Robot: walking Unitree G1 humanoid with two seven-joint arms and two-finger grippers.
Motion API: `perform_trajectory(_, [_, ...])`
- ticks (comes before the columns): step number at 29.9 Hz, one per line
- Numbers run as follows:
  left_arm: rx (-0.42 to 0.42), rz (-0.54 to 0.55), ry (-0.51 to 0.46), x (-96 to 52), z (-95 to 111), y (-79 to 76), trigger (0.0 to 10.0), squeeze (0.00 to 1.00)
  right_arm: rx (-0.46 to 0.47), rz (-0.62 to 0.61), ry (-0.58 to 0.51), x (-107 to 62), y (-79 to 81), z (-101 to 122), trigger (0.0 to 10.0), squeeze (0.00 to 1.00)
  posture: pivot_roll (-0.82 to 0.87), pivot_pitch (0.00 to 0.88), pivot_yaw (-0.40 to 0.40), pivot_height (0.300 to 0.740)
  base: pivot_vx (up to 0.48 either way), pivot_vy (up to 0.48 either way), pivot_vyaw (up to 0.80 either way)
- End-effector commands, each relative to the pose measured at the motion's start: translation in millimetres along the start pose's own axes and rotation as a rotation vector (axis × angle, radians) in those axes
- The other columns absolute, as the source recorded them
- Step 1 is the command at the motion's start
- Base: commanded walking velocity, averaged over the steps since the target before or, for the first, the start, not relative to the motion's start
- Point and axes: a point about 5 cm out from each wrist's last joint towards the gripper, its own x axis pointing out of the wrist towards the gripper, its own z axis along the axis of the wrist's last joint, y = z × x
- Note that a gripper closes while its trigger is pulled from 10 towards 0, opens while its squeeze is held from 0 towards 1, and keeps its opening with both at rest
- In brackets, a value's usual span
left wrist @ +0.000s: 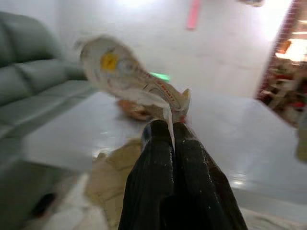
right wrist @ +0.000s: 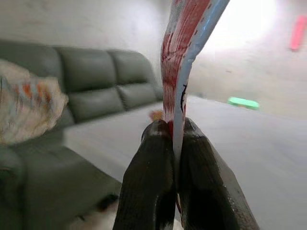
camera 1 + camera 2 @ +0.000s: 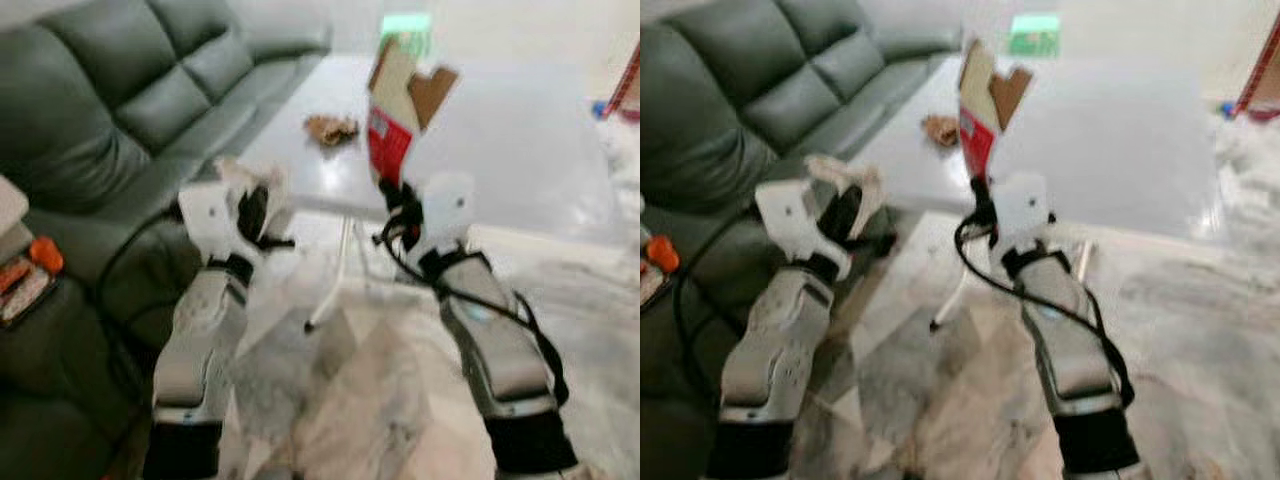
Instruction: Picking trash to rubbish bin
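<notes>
Two claws pinching trash: right gripper (image 3: 392, 190) holds carton (image 3: 398, 110) upright; left gripper (image 1: 171, 129) clamps wrapper (image 1: 125, 74)

A home living room: a dark green leather sofa (image 3: 120, 110) just left of the raised grippers, a low white table (image 3: 500, 140) ahead (marble-patterned floor (image 3: 380, 400) beneath).

Both arms are clad in smooth silver-grey shells, each ending nearest the camera in a black band. A white blocky housing sits at each wrist, with a small dark dot on its face. Black cables loop loosely along the right arm from the wrist housing down past the forearm. The left tool (image 1: 173, 139) and the right tool (image 2: 172, 130) each have two long, matte black, rounded fingers.
</notes>
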Motion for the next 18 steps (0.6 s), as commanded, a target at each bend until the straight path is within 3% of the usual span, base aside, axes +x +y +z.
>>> perform_trajectory(1, [0.008, 0.001, -0.010, 1.8, 3.2, 3.3, 10.0, 0.00, 0.004, 0.003, -0.010, 1.7, 0.9, 2.7, 10.0, 0.00, -0.05, 0.041, 0.062, 0.740, 0.000, 0.000, 0.00])
perform_trajectory(5, [0.008, -0.002, -0.020, 2.8, 5.7, 6.4, 10.0, 0.00, 0.006, -0.002, -0.012, 2.2, 0.6, 2.8, 10.0, 0.00, -0.05, 0.042, 0.065, 0.740, 0.000, 0.000, 0.00])
perform_trajectory(15, [0.018, -0.009, -0.037, 6.1, 9.6, 10.8, 10.0, 0.00, 0.007, -0.003, -0.010, 1.3, 1.2, 2.3, 10.0, 0.00, -0.06, 0.045, 0.068, 0.740, 0.000, 0.000, -0.80])
perform_trajectory(18, [0.029, -0.010, -0.043, 8.2, 12.1, 12.7, 10.0, 0.00, 0.006, -0.003, -0.010, 1.3, 1.2, 2.6, 10.0, 0.00, -0.06, 0.045, 0.068, 0.740, 0.000, 0.000, 0.00])
